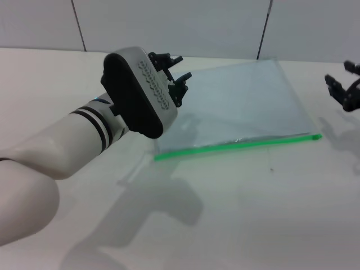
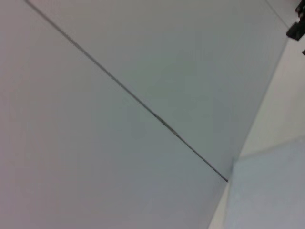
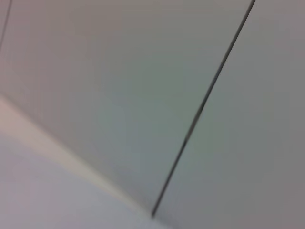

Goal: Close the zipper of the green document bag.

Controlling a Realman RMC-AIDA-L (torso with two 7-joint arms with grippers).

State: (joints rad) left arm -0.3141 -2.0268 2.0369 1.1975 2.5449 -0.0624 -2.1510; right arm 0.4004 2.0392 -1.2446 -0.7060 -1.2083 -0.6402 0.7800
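Note:
The green document bag (image 1: 242, 107) lies flat on the white table, a translucent pale blue-grey pouch. Its zipper (image 1: 236, 145) is the bright green strip along the bag's near edge, running from left to right. I cannot make out the slider tab. My left gripper (image 1: 181, 67) hangs in the air over the bag's far left corner, fingers spread and nothing between them. My right gripper (image 1: 340, 76) hovers open at the far right, beyond the bag's right edge. A corner of the bag (image 2: 271, 191) shows in the left wrist view.
The white table (image 1: 253, 214) stretches out in front of the bag. A grey panelled wall (image 1: 180, 22) stands behind the table. Both wrist views show mostly this wall (image 3: 119, 95). The left forearm (image 1: 67, 146) crosses the left side of the table.

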